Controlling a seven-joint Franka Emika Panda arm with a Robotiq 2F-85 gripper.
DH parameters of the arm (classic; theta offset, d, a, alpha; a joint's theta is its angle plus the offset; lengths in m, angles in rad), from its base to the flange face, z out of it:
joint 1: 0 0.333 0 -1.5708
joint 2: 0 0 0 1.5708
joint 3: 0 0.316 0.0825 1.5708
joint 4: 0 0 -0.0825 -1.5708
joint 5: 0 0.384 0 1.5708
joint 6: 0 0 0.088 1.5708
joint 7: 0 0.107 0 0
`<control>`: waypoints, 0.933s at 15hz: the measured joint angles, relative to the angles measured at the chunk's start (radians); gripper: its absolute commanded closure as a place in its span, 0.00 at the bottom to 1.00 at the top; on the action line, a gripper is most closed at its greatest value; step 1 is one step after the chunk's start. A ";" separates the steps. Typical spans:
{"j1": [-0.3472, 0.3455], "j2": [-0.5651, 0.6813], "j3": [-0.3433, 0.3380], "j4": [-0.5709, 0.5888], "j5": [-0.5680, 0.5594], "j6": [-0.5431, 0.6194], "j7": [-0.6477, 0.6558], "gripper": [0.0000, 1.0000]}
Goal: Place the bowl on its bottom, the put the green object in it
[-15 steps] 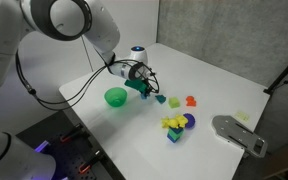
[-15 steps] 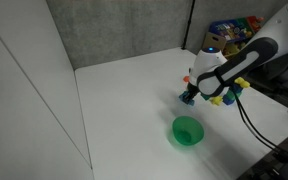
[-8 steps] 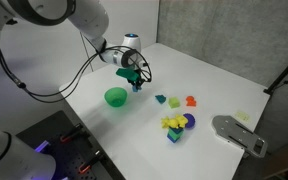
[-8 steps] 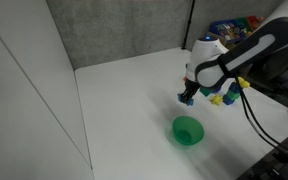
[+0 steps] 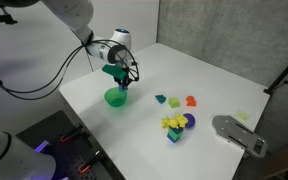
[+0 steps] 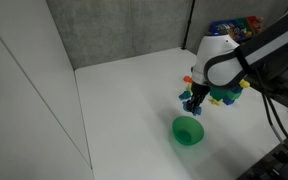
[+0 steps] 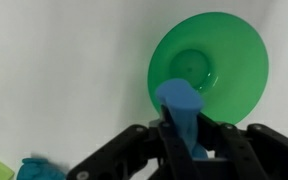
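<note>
My jaws (image 7: 189, 135) are gripping the green object (image 7: 179, 103), a small piece that is looking bluish in the wrist view. It is sticking out past my black fingers (image 7: 239, 150), clamped between them, and its free end is overlapping the near rim of the bowl (image 7: 239, 50).

The bowl is sitting upright on its bottom on the white surface (image 5: 209, 75), its hollow facing up. Nothing is showing inside it.

In both exterior views I am hanging just above the bowl (image 5: 110, 98), with my jaws (image 5: 119, 82) pointing down and the held piece off the surface. From the other side, my jaws (image 6: 194, 104) are showing slightly behind the bowl (image 6: 179, 131), with a gap between us.

Farther along the surface, a teal piece (image 5: 160, 99), a yellow-green piece (image 5: 174, 102) and an orange piece (image 5: 191, 101) are lying in a short row, close together and well apart from the bowl. The multicoloured block pile (image 5: 176, 123) is sitting near them, toward the front edge. A grey flat object (image 5: 239, 135) is resting near the right edge.
</note>
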 measured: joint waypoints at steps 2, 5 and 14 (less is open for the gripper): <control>-0.006 -0.019 0.033 -0.036 0.044 -0.004 -0.021 0.52; -0.009 -0.029 0.066 -0.064 0.082 -0.004 -0.035 0.43; -0.029 -0.066 0.076 -0.065 0.150 -0.067 -0.048 0.00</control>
